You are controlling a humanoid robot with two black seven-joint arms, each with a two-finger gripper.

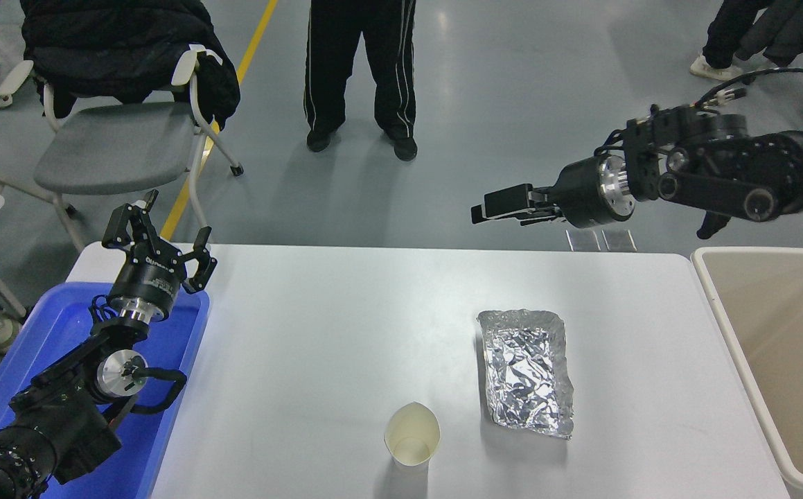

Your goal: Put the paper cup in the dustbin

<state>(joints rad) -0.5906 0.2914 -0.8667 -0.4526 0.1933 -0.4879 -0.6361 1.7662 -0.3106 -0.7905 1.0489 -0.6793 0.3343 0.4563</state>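
The paper cup (412, 438) stands upright just left of the foil tray (527, 371); the right hand (491, 208), narrow, hovers beyond it.

The dustbin (740, 346) runs off the right edge, its whole left rim and much of its inside showing. The right gripper (495, 208), seen edge-on, gives no clear reading of its finger gap. The left arm's base is cut off at the lower-left corner, and it covers much of the blue tray (62, 326). A person (359, 69) at the far side is cropped above the legs; another at the upper right shows a trouser leg and a shoe.
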